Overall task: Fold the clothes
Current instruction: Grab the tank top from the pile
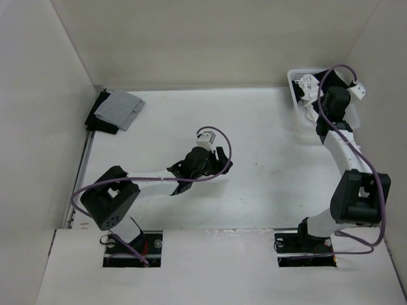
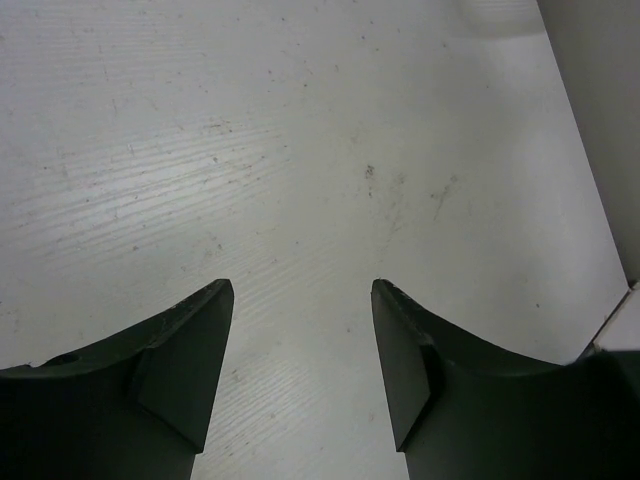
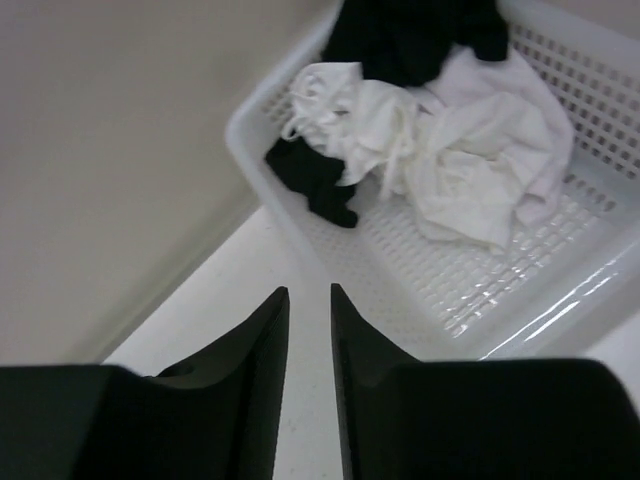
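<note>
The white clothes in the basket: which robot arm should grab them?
Probably the right. The right gripper hovers at the basket's edge, facing the white clothes. The left gripper is over the table, far from the basket.

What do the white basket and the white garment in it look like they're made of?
The basket: likely moulded plastic, glossy, with bright highlights along the rim and a regular grid of holes. The white garment: thin, soft, matte fabric, maybe cotton, lying crumpled in loose folds. The exact fibre can't be told.
</note>
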### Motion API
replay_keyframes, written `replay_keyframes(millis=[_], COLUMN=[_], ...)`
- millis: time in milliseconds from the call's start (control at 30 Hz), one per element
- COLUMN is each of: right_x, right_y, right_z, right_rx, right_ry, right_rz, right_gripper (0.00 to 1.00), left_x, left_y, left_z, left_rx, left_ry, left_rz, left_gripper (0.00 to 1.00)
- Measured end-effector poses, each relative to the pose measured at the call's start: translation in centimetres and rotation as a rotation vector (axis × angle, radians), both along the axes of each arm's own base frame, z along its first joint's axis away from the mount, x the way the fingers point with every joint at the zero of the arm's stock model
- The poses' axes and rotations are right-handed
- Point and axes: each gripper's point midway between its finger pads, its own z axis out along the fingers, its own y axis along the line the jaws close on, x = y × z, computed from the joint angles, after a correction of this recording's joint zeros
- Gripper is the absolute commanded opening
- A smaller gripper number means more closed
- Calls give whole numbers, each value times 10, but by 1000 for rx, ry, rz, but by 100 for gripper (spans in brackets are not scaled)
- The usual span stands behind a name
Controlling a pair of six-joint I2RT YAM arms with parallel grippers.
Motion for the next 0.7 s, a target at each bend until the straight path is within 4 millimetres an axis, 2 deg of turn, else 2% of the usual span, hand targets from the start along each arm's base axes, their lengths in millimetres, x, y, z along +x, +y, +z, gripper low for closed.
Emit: replay_keyframes(millis=[167, 300, 400, 533, 600, 700], right_x=[27, 53, 69, 75, 80, 91], right_y=[-57, -91, -107, -118, -124, -131], right_z=[-41, -76, -112, -159, -169, -171], right_rx=[13, 20, 29, 57, 70, 75], right_ry=[102, 180, 254, 361, 388, 383], right_rz=[-115, -172, -187, -190, -190, -189], right_gripper=[40, 46, 51, 54, 54, 51], left_x=[3, 7, 10, 17, 19, 21], left_y=[1, 8, 16, 25, 26, 26], left_z=[-2, -4, -9, -11, -8, -6], left_rx=[-17, -36, -40, -58, -73, -87], left_ry=[8, 11, 19, 33, 32, 29], left_rz=[-3, 12, 32, 60, 63, 63], left_gripper=[56, 56, 56, 56, 56, 56])
